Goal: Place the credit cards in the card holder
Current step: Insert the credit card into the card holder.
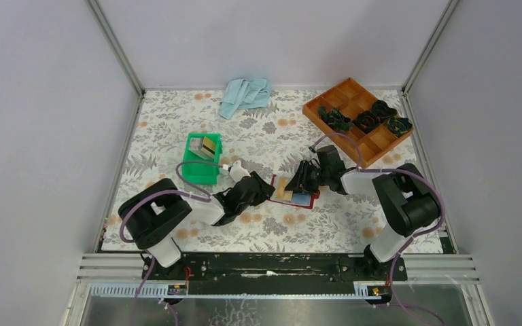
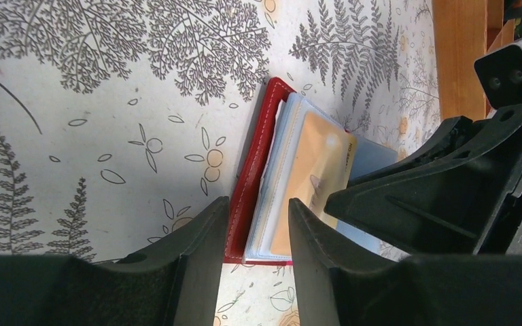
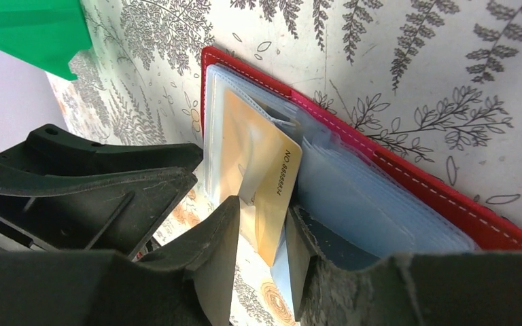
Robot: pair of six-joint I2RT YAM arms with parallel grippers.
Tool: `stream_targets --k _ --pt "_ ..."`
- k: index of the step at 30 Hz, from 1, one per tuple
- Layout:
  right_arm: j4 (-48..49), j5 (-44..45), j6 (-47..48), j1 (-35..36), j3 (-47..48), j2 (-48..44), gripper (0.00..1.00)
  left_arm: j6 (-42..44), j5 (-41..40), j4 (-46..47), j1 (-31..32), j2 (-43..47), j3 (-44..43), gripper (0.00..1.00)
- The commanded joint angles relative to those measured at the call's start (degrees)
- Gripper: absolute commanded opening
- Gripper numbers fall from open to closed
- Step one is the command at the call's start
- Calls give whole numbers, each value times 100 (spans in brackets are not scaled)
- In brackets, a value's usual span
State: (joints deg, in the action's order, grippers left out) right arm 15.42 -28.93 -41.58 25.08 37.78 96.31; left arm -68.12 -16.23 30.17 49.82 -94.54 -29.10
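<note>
while the card holder point(image 2: 255, 156) lay open on the table point(image 1: 177, 122), the right gripper point(image 3: 259, 210) gaped loosely around a gold card point(image 3: 272, 180); the half-open left gripper point(image 2: 257, 202) straddled its red edge, hold unclear.

My gripper point(image 3: 264, 219) hangs low over the open card holder point(image 3: 394, 171), my two fingers point(image 3: 204, 261) standing apart. A gold credit card point(image 3: 258, 159) lies slanted on the holder's pale blue sleeves just ahead of me, its near corner showing in the gap between my fingertips; I cannot tell whether they touch it. To my left the other gripper point(image 3: 88, 183) sits close by. Ahead and far left is a corner of the green bin point(image 3: 34, 30), on the leaf-patterned table point(image 3: 394, 61).
</note>
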Motion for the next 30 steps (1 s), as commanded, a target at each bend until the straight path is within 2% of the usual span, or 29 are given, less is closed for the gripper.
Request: stream_targets --k 1,23,30 --pt "-721 607 464 17 138 -246 39 44 284 -948 119 -293 281 46" --pt "-1906 1389 1430 29 605 -996 46 24 296 -884 209 -389 216 45" --pt "-2139 1629 1626 32 760 -923 46 10 304 -875 246 -440 182 45"
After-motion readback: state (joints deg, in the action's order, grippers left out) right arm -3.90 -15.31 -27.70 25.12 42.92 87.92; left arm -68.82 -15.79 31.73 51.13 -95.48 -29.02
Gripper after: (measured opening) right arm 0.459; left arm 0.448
